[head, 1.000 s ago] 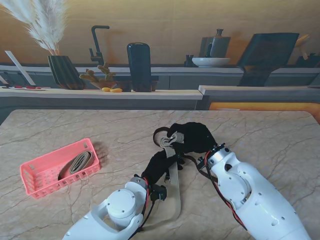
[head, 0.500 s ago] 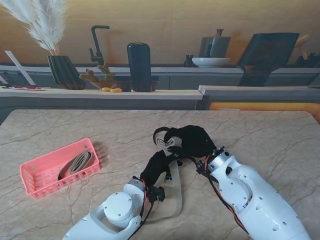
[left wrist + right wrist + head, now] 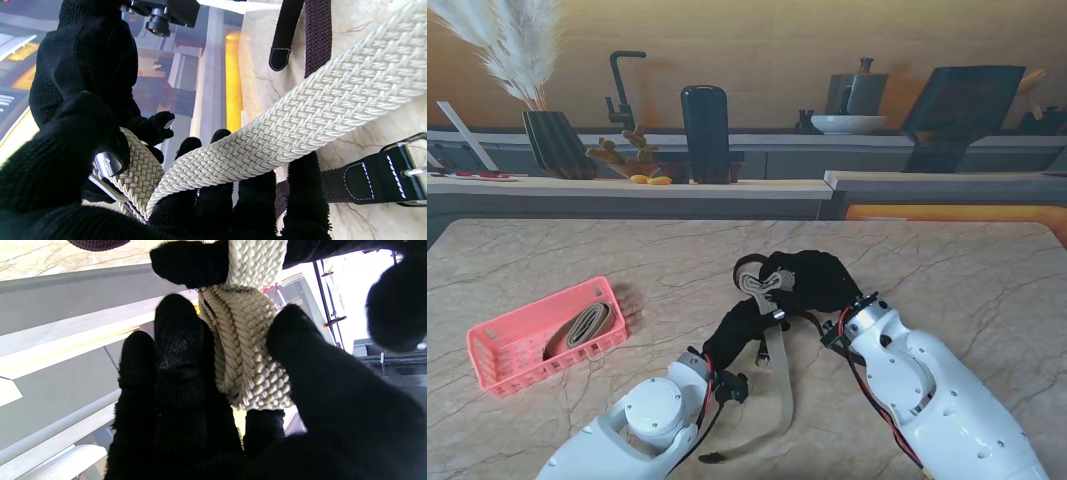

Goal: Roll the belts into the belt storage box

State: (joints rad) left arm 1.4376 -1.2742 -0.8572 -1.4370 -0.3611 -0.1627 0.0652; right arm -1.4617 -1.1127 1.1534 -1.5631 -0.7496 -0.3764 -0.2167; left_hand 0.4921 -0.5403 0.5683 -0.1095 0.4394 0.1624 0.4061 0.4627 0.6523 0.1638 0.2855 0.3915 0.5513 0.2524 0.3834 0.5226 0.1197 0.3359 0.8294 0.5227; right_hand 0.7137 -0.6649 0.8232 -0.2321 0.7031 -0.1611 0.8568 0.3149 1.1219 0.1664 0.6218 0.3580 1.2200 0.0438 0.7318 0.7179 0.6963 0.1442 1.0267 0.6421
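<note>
A cream woven belt [image 3: 778, 385] trails toward me from a partly wound roll [image 3: 762, 283] held up between both black-gloved hands. My right hand [image 3: 812, 281] is shut on the roll [image 3: 247, 356], thumb [image 3: 307, 356] on one side and fingers [image 3: 176, 350] on the other. My left hand [image 3: 740, 335] holds the same belt: its fingers [image 3: 253, 193] support the strap [image 3: 300, 110] and its thumb presses the metal buckle [image 3: 106, 165]. A dark brown belt [image 3: 377, 180] lies on the table under them. The pink storage box [image 3: 497, 365] sits at the left with one rolled beige belt [image 3: 582, 327] inside.
The marble table [image 3: 947, 270] ends at a counter ledge behind, carrying a dark vase of pampas grass [image 3: 555, 143], a black cylinder [image 3: 705, 133] and a faucet [image 3: 622, 85]. The dark belt's loop [image 3: 742, 266] shows just beyond the hands.
My left forearm has shifted slightly left and the hand turned. The cream tail curled toward the near left. My right hand shifted slightly over the roll.
</note>
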